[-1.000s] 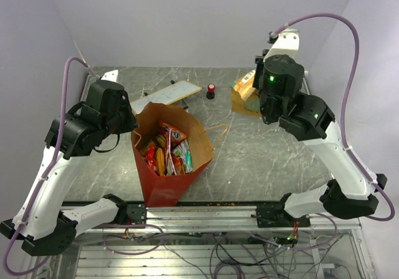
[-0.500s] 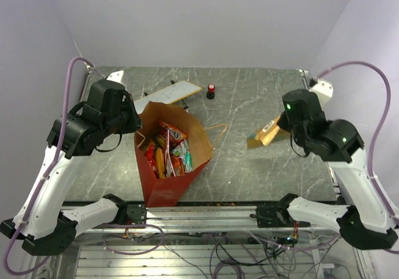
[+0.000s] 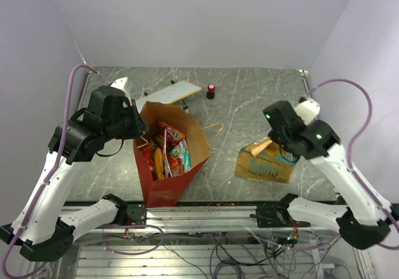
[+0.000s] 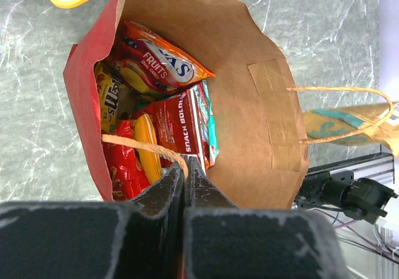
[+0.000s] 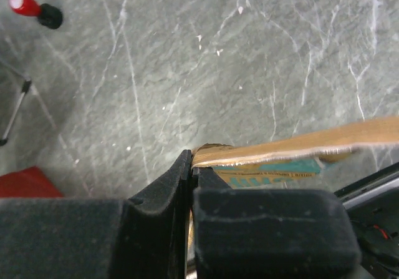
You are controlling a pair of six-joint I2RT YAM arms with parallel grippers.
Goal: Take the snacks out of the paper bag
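Standing upright on the table, the paper bag is held by the left gripper, whose fingers are pressed together on its tan handle. Several snacks are packed inside. A brown packet is pinched by the right gripper, right of the bag.

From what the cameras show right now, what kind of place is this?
Probably a robot lab test cell: a left arm and right arm bolted to a metal rail, plain walls enclosing the marble-look table, loose wiring below.
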